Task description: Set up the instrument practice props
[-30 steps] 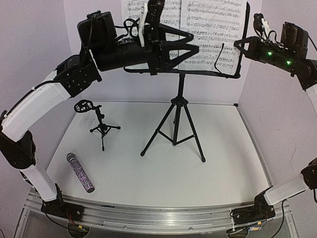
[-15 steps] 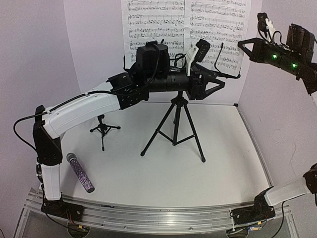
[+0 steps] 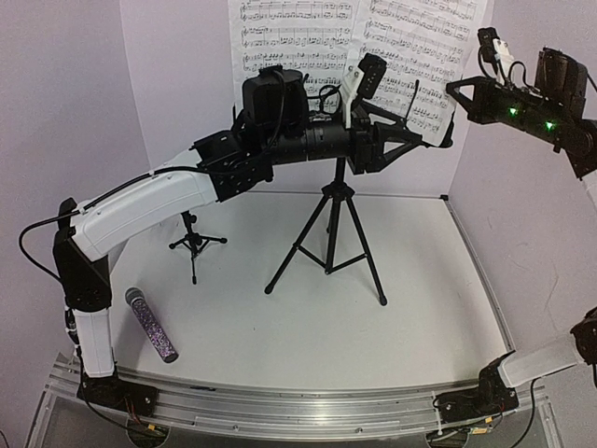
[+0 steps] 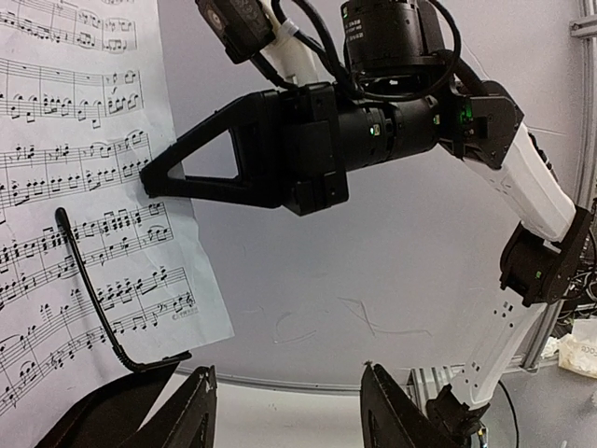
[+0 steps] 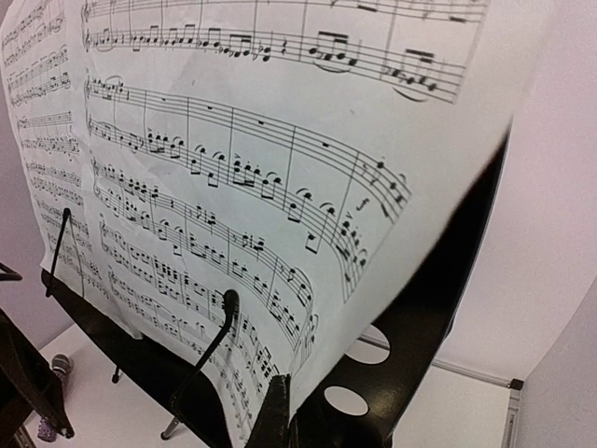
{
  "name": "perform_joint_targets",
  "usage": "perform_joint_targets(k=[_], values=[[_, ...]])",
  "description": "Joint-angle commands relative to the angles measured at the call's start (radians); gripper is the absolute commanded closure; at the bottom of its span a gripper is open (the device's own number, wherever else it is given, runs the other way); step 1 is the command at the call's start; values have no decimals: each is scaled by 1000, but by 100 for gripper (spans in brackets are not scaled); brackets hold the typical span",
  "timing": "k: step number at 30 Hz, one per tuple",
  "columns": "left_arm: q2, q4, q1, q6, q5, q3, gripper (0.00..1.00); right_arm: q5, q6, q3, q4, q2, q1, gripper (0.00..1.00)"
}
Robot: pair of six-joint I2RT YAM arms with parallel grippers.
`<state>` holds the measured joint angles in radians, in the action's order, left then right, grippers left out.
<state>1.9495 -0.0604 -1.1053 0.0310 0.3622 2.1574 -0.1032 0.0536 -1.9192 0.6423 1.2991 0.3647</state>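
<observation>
Left tool [image 4: 289, 371] first: it hangs open, high up by the right end of the music stand [image 3: 331, 224], its two fingers [image 4: 191, 415] well apart with nothing between them. My right tool [image 4: 154, 177] has its tip against the right edge of the sheet-music pages [image 3: 289, 42]. Whether it is pinching the paper or only touching it, I cannot tell from any view.

The stand is upright on its three legs near the middle of the table [image 3: 420, 299]. Both pages rest on its black perforated tray: the left one sits straight, and the right one is tilted with its top leaning to the right. A thin wire page holder [image 4: 89, 280] crosses the lower part of the right page.

The purple glitter microphone [image 3: 151, 325] lies flat at the near left of the table, close to my left arm's base, with its mesh head pointing away from me. The small mic stand [image 3: 194, 241] is upright behind it, left of the music stand and apart from both.
</observation>
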Motion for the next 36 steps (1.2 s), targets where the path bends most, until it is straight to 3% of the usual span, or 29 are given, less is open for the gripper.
perform_joint_targets(k=[1, 36], values=[[-56, 41, -2, 31, -13, 6, 48, 23, 39, 5, -27, -6, -4, 100], [-160, -16, 36, 161, -42, -64, 49, 45, 282, -65, 30, 6, -4, 100]])
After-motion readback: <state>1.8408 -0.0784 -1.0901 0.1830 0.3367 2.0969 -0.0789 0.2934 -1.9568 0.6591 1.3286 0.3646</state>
